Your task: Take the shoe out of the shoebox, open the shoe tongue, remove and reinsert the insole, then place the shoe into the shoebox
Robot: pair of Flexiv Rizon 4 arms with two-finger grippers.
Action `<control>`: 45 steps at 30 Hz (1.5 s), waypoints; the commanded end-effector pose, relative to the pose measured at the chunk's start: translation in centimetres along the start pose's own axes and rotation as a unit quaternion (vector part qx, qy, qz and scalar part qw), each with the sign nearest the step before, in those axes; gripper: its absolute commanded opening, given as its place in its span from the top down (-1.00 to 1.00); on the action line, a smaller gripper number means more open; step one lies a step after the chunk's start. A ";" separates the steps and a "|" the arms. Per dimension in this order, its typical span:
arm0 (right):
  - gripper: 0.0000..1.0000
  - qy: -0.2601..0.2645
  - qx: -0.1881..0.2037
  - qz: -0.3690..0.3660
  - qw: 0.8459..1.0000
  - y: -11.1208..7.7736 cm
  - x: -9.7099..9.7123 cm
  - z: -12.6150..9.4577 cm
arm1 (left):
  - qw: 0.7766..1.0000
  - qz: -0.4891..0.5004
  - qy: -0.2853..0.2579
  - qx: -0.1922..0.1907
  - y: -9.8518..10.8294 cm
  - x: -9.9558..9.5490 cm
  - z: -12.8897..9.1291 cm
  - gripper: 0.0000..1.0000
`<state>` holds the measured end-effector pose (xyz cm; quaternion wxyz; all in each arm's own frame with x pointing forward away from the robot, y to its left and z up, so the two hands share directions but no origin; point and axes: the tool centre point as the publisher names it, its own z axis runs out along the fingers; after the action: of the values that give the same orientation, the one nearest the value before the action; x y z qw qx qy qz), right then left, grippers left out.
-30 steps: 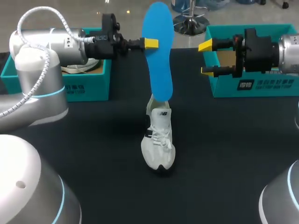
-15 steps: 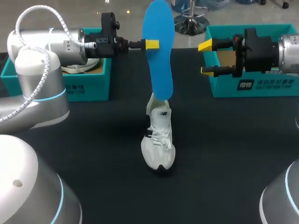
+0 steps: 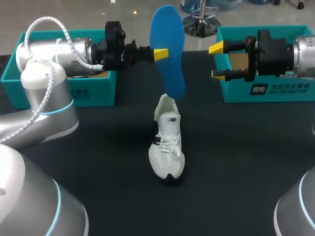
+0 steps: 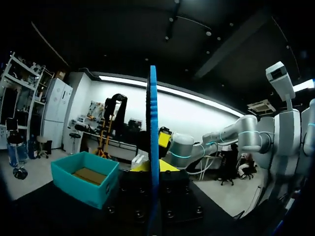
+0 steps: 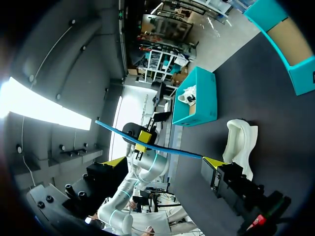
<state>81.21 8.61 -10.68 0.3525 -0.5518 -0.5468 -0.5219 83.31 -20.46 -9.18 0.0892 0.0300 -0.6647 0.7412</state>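
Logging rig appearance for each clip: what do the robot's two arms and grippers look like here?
The left arm and right arm have rounded silver-grey links, with light-blue rings at the joints that show. A white braided cable loops over the left one. Each wrist ends in a black housing, and the left gripper and right gripper have bright yellow-tipped fingers.

**Robot look: silver, black, yellow**

Left arm (image 3: 49, 93), left of frame, & right arm (image 3: 305, 51), upper right: silver-grey rounded shells w/ cyan rings (image 3: 56, 103) at joints. White braided cable (image 3: 47, 19) loops over left arm. Left gripper (image 3: 162, 52) & right gripper (image 3: 217, 61): black bodies, bright yellow fingertips (image 3: 215, 48).
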 end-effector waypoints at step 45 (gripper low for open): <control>-1.00 -0.001 -0.001 0.000 1.000 0.0 0.0 0.2 | 0.681 0.732 0.009 0.016 0.1 -1.8 0.3 1.00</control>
<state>81.21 8.60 -10.63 0.3525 -0.5522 -0.5469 -0.5213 85.08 -20.67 -9.27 -0.4325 -0.4463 -0.4931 0.6088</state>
